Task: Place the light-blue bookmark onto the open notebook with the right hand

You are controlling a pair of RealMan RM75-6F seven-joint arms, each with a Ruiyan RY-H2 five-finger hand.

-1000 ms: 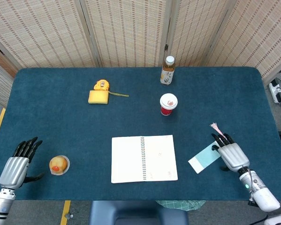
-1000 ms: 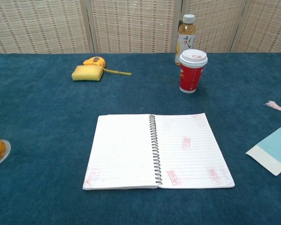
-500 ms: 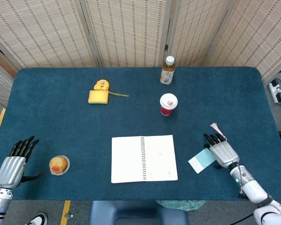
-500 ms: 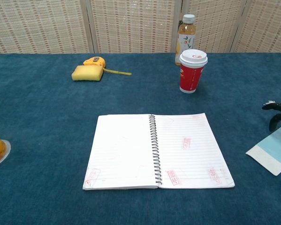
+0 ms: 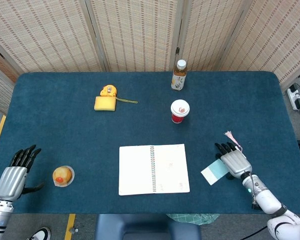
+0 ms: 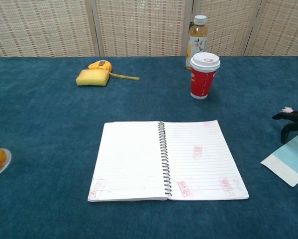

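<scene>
Blue felt covers the table [image 5: 64, 125], where the light-blue bookmark [image 5: 216, 171] lies flat, well right of the open notebook [image 5: 154, 169]. Over its far end, the right hand [image 5: 233, 161] hovers with fingers spread, grasping nothing yet; pickup and placement remain.

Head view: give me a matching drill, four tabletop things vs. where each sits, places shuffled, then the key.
Things
1. red paper cup with white lid
2. light-blue paper bookmark
3. yellow rectangular sponge
4. orange fruit in a clear plastic cup

Places
A. near the table's left front, by the left robot hand
B. right of the open spiral notebook, partly under the right robot hand
C. just in front of the clear tea bottle
D. left rear, next to a yellow tape measure

Pairs: 1-C, 2-B, 3-D, 4-A
</scene>
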